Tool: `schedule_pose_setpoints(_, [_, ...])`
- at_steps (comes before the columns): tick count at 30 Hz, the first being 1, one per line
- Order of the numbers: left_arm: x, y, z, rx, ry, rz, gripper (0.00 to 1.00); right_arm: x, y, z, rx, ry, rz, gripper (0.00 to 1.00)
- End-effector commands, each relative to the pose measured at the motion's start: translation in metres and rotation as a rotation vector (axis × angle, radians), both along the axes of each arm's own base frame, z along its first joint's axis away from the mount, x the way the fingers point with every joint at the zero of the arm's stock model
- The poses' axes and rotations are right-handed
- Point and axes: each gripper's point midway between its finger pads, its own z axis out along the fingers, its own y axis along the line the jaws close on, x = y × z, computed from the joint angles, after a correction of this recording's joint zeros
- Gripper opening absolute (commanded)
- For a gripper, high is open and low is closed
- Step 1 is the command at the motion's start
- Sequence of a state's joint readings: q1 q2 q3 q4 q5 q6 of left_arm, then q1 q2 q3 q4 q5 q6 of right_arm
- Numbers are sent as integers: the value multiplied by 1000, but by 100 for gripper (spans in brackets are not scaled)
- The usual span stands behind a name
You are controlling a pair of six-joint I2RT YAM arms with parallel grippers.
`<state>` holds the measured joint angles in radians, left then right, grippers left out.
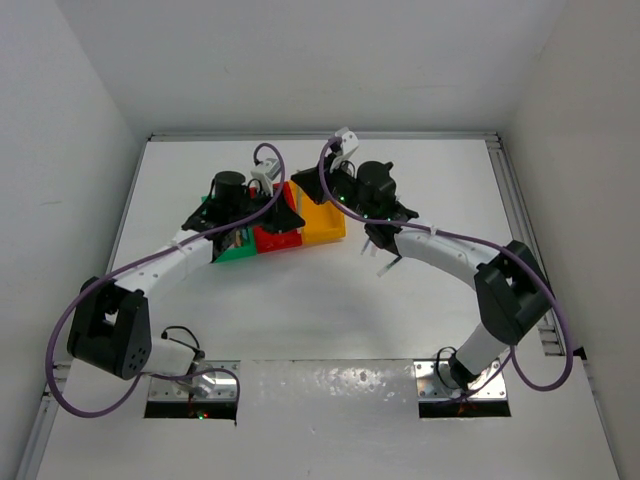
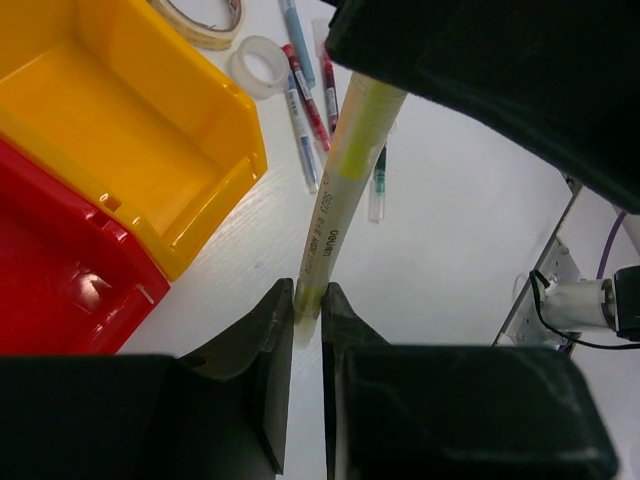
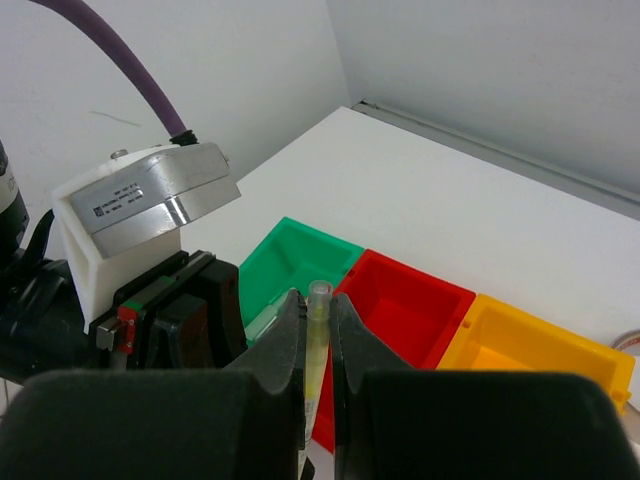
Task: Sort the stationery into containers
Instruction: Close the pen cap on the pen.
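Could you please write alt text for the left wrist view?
The left gripper is shut on a long pale yellow plastic marker. A yellow plastic bin and a red plastic bin sit left of it; tape rolls and pens lie beyond.

Tan tape roll [image 2: 210, 38] partly off-frame

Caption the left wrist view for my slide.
Left pincer clamps a pale yellow plastic pen beside the open yellow plastic bin.

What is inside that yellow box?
Nothing visible: in the left wrist view the floor of the yellow bin looks bare. One end is cut off by the picture's edge, so that corner stays unseen.
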<state>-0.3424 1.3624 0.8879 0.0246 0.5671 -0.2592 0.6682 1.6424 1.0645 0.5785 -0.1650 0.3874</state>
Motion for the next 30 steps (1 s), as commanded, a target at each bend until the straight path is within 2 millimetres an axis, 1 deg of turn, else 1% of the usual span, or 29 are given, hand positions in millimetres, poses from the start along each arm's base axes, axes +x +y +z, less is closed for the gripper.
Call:
schedule_pose_setpoints(1, [56,19,187,-231,-609,141,0,-84,-5,-166,-381,412,208,0])
schedule_pose_setpoints(8, [58,23,187,-217,-627,161,0,-85,-5,-172,-392,422,210,0])
schedule_pose_setpoints(13, [61,29,192,-221,-650,185,0,-91,-13,-192,-441,448,208,0])
schedule_pose_setpoints(21, [61,30,186,-203,-647,190,0,-97,-8,-198,-496,426,239,0])
schedule_pose_setpoints(30, [60,34,182,-170,-655,203,0,-101,-14,-205,-511,440,227,0])
